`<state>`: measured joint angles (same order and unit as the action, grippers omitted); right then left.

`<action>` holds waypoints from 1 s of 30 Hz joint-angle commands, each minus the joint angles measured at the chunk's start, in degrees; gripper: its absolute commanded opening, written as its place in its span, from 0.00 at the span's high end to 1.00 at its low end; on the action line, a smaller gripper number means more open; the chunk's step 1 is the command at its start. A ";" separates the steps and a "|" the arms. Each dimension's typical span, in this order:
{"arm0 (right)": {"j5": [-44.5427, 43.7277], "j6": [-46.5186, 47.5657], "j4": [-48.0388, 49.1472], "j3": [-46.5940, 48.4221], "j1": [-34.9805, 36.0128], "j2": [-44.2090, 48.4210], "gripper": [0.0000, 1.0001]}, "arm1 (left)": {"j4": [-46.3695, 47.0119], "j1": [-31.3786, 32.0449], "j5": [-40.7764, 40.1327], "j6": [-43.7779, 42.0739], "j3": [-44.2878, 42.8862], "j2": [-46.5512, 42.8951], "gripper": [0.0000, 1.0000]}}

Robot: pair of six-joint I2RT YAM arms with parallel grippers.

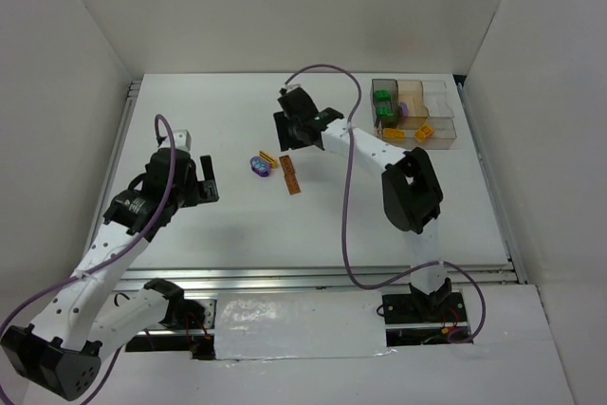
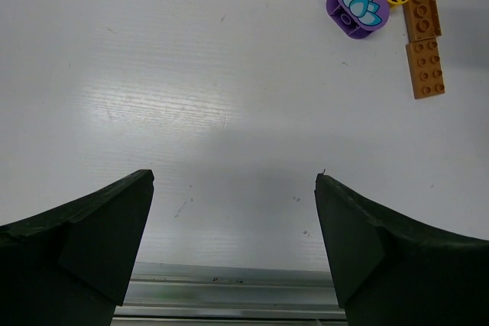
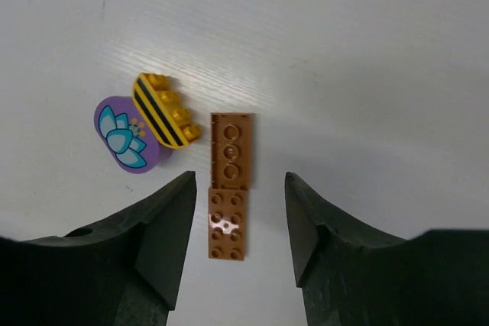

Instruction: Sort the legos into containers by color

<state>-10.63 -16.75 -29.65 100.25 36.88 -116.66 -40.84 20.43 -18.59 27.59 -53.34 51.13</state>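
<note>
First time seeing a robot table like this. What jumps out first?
A tiny cluster in the middle: a purple round piece with a flower print, a yellow black-striped brick against it, and two brown plates end to end. The right tool frames those plates, jaws apart. Far right, a clear divided tray already holds green bricks, a purple one and yellow ones.

Purple lego (image 3: 126, 139), blue flower; yellow lego (image 3: 164, 110), black stripes; brown plates (image 3: 231, 150).

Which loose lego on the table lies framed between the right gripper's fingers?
The brown plate with the white glint, nearer the wrist; its brown twin, the yellow striped piece and purple round one lie beyond.
</note>
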 commanded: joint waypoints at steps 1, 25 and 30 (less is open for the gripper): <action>2.45 2.68 0.47 5.31 0.99 -3.30 0.43 | 1.11 -0.39 1.36 0.01 -0.27 0.28 0.00; -8.09 -18.32 6.62 -42.05 1.88 50.72 0.04 | 4.02 3.57 -2.59 43.06 -24.24 45.26 0.01; -6.69 -18.05 6.62 -45.14 2.93 52.94 0.04 | -2.31 4.01 -3.91 46.22 -36.01 59.15 0.00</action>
<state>-18.17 -34.04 -25.26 55.75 38.81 -65.69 -37.04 24.18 -19.40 69.01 -84.14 106.54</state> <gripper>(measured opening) 0.961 0.995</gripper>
